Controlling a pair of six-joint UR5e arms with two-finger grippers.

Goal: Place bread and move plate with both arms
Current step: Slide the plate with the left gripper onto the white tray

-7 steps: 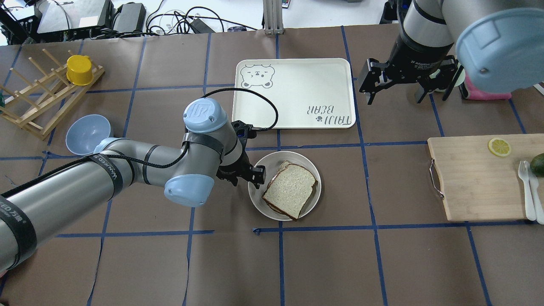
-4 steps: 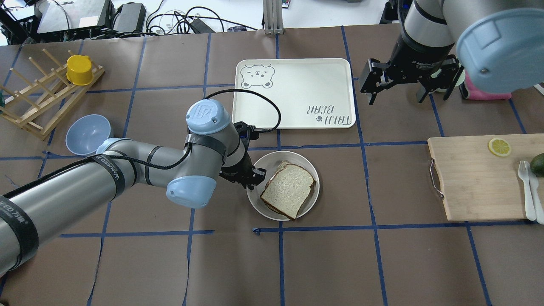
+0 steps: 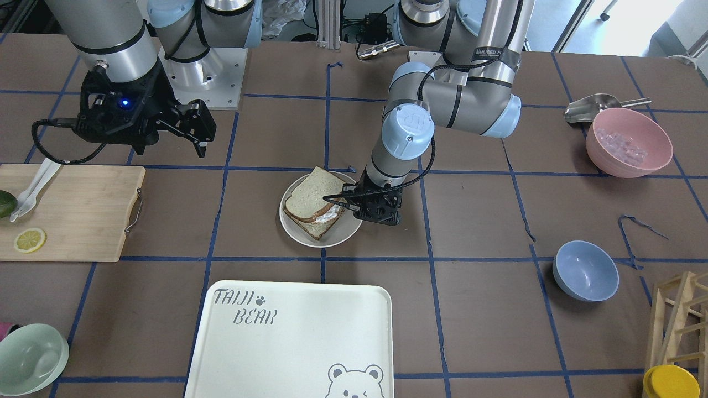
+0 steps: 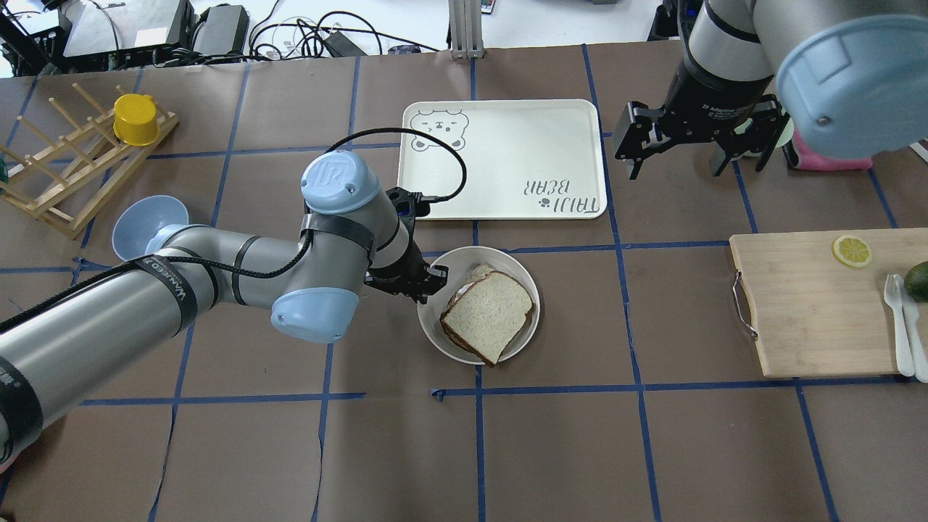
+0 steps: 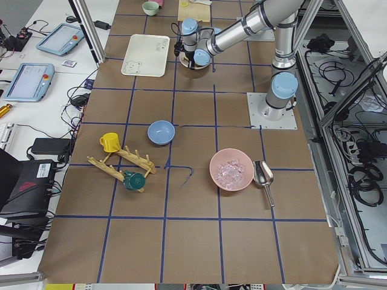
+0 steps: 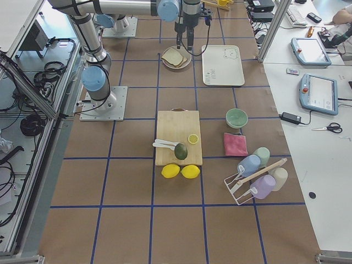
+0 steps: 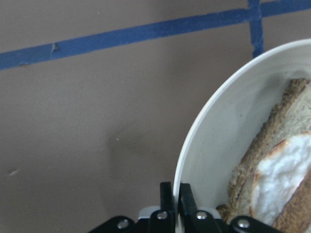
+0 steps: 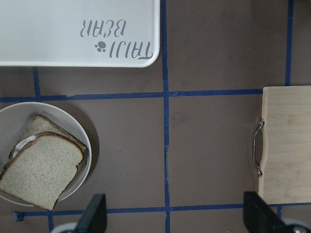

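Note:
The plate (image 4: 435,337) sits mid-table with the plain bread (image 4: 487,315) on top of an egg-bearing slice. My left gripper (image 4: 424,286) is shut on the plate's left rim; in the left wrist view its fingers (image 7: 167,194) pinch the rim of the plate (image 7: 218,141). The front view shows the plate (image 3: 343,232), the bread (image 3: 310,193) and the left gripper (image 3: 362,213). My right gripper (image 4: 685,156) is open and empty, high at the back right, far from the plate. Its wrist view shows the plate (image 8: 14,119) and the bread (image 8: 41,170) below the right gripper (image 8: 177,218).
The cream "TAIJI BEAR" tray (image 4: 500,159) lies just beyond the plate. A wooden cutting board (image 4: 812,304) with lemon slice, utensils and avocado is at right. A blue bowl (image 4: 148,228) and a wooden rack with a yellow cup (image 4: 135,119) are at left.
My left gripper has closed on the plate's rim, and plate, bread and left arm have shifted a little toward the tray. The right arm has barely moved.

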